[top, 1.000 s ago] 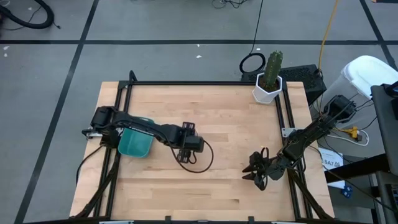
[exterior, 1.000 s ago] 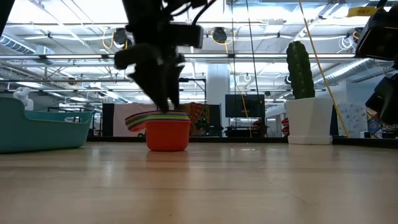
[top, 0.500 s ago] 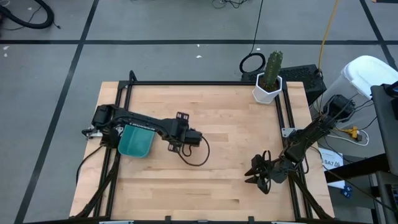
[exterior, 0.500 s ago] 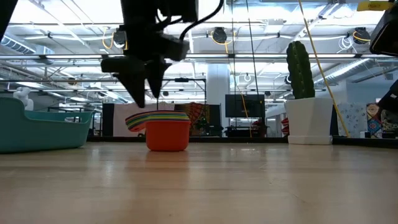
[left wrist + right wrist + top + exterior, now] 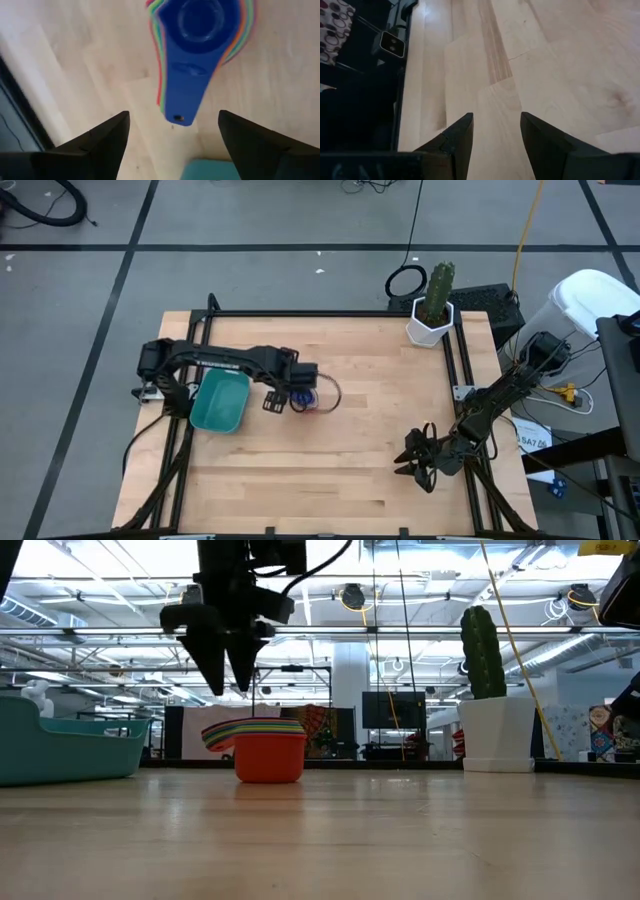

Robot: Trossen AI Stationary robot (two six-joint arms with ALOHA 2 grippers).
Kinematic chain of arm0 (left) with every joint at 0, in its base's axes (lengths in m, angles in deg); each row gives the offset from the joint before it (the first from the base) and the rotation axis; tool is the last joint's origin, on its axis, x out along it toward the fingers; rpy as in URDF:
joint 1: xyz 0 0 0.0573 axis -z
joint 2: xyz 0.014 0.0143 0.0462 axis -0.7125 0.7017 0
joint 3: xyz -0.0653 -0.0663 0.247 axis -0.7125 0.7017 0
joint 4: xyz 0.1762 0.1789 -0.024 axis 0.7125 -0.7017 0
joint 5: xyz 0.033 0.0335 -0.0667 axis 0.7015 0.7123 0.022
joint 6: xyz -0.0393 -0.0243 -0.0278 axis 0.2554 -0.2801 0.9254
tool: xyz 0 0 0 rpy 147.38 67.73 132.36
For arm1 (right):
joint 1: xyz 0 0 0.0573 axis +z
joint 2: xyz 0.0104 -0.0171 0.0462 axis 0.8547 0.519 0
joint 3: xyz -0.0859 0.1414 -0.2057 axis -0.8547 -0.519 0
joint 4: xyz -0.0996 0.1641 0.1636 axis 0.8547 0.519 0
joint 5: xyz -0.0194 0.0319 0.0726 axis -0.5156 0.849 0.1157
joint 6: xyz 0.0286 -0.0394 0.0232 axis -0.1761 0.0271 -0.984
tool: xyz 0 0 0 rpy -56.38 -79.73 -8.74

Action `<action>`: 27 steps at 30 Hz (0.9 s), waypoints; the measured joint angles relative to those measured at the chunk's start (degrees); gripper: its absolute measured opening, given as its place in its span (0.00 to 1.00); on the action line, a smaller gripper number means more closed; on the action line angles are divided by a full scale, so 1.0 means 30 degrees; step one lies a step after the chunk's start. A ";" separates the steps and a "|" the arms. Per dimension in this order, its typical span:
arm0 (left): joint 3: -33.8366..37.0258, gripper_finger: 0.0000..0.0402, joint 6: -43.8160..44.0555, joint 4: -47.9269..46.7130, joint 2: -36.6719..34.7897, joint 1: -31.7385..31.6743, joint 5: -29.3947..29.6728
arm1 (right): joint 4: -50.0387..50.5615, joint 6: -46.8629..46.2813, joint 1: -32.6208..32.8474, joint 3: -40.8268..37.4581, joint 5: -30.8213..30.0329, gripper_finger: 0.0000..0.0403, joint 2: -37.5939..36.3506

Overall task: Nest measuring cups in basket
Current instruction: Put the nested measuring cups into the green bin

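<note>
Left claw [image 5: 228, 675] hangs fingers apart, empty, above nested measuring cups [image 5: 262, 745] on the worktop [image 5: 370, 430], at 3 o'clock of the teal basket [image 5: 220, 402]. Risk: an off-centre descent clips the stack's handles and tips it. Right claw [image 5: 417, 458] idle at 4 o'clock, fingers apart.

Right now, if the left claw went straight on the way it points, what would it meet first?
Probably the nested measuring cups: the open left claw points down at the stack, its blue top handle between the fingers, with a gap above it in the low view.
</note>
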 joint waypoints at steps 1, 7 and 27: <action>0.0005 0.77 -0.0214 0.0010 0.0005 -0.0002 -0.0176 | 0.0013 0.0003 0.0000 0.0000 0.0003 0.38 0.0000; 0.0610 0.83 -0.0642 0.0821 0.0194 -0.0014 -0.0824 | -0.0007 -0.0007 0.0000 0.0000 0.0029 0.38 0.0000; 0.4447 0.98 -0.0122 0.4856 0.0187 -0.0439 -0.0637 | 0.0018 -0.0007 0.0000 0.0000 0.0044 0.38 0.0000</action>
